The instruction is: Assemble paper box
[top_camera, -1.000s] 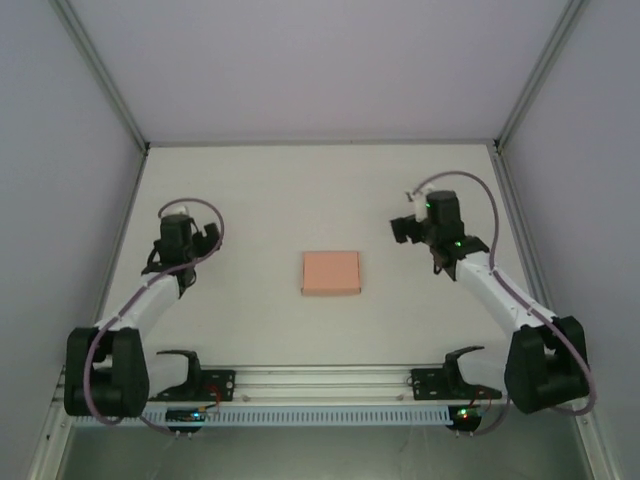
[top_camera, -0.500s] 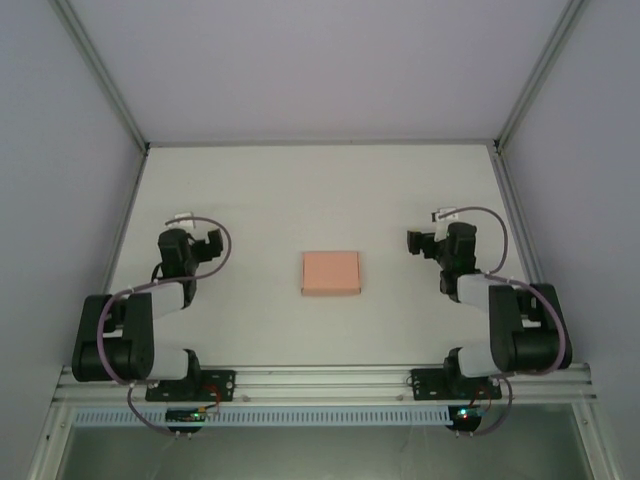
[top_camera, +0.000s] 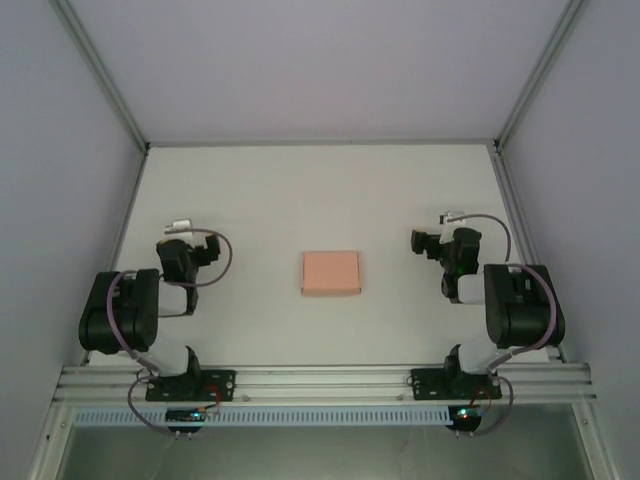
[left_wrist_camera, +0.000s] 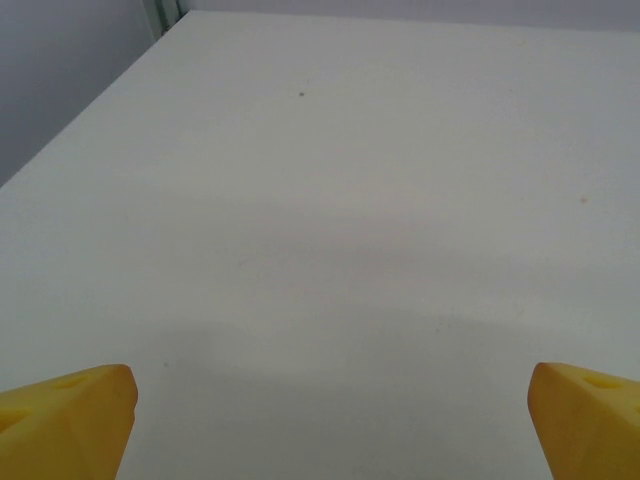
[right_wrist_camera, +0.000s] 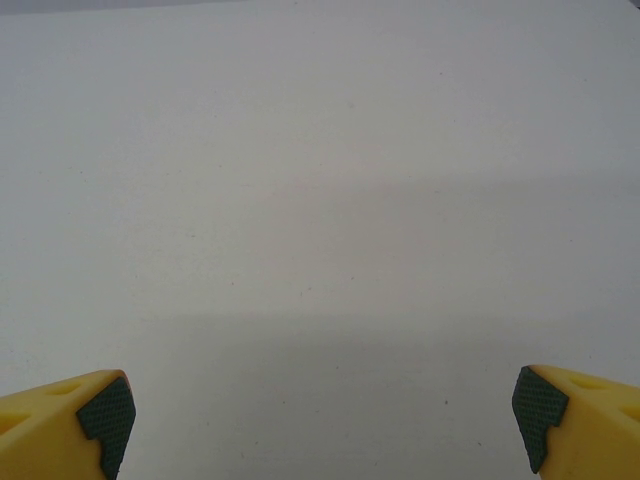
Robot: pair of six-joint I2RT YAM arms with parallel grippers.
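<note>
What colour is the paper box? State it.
Salmon pink; the paper box shows best in the top external view.

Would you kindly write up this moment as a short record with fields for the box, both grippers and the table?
paper box: salmon-pink, looks like a small closed rectangular box, lying mid-table, touched by nothing
left gripper: open, fingers wide apart above bare table, empty
right gripper: open, fingers wide apart above bare table, empty
table: white, matte
task status: box appears assembled; both grippers stand clear of it

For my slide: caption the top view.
Pink box centred on table, left arm and right arm folded either side.
</note>
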